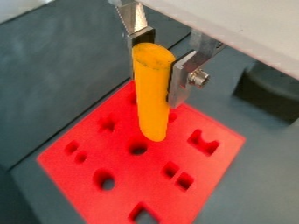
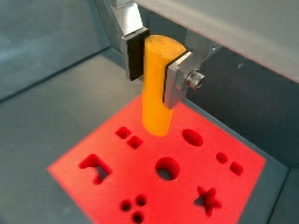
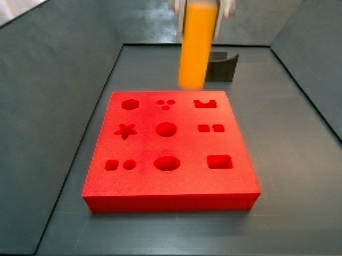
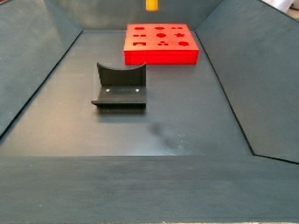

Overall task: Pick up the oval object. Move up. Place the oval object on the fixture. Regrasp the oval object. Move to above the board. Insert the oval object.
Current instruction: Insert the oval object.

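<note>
My gripper (image 1: 162, 63) is shut on the oval object (image 1: 152, 92), a smooth yellow-orange peg held upright by its top end; it shows in both wrist views (image 2: 160, 83). The peg hangs above the board (image 1: 82, 166), a bright red slab with shaped holes, also seen in a wrist view (image 2: 111, 171). In a side view the peg (image 3: 198, 45) hangs over the board's (image 3: 187, 180) far edge, apart from it, with the gripper (image 3: 201, 4) cut off at the frame's top. In a side view only the peg's tip (image 4: 152, 4) shows above the board (image 4: 187, 54). The fixture (image 4: 121, 86) stands on the floor apart from the board.
Dark grey sloped walls (image 4: 47, 70) enclose the bin floor (image 4: 152, 122). In a side view the fixture (image 3: 225, 67) sits just behind the board's far edge, partly hidden by the peg.
</note>
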### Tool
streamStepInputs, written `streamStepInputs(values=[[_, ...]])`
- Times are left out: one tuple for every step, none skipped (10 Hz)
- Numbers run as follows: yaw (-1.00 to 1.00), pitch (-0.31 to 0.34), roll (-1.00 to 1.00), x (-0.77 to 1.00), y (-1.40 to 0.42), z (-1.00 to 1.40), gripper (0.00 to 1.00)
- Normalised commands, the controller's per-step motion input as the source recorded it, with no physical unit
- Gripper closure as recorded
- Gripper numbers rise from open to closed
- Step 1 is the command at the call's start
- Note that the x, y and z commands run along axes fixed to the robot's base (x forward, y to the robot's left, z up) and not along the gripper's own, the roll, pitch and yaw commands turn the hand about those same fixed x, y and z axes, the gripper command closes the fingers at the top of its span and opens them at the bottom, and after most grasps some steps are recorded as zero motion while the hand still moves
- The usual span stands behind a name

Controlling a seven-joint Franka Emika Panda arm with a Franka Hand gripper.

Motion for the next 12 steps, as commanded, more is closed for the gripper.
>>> streamStepInputs(values=[[0.58, -0.01, 0.13, -0.26, -0.53, -0.39, 1.0], [0.53, -0.043, 0.12, -0.28, -0.59, -0.29, 1.0], [0.48, -0.096, 0.01, -0.3, -0.41, -0.21, 1.0], [0.23, -0.064, 0.0, -0.15, -0.21, -0.07, 1.0], [0.3, -0.034, 0.03, -0.15, -0.15, -0.23, 1.0], [0.31, -0.074, 0.04, -0.3, -0.2, -0.37, 1.0], [0.3, -0.09, 0.0, -0.29, -0.2, -0.27, 1.0], [0.17, -0.104, 0.0, -0.13, -0.16, -0.02, 1.0], [0.05, -0.034, 0.0, 0.0, -0.09, -0.02, 1.0], [0.09, -0.026, 0.07, 0.11, -0.33, -0.23, 1.0], [0.0, -0.027, 0.11, 0.21, -0.3, -0.15, 1.0], [0.0, -0.034, 0.1, 0.17, -0.24, -0.11, 1.0]])
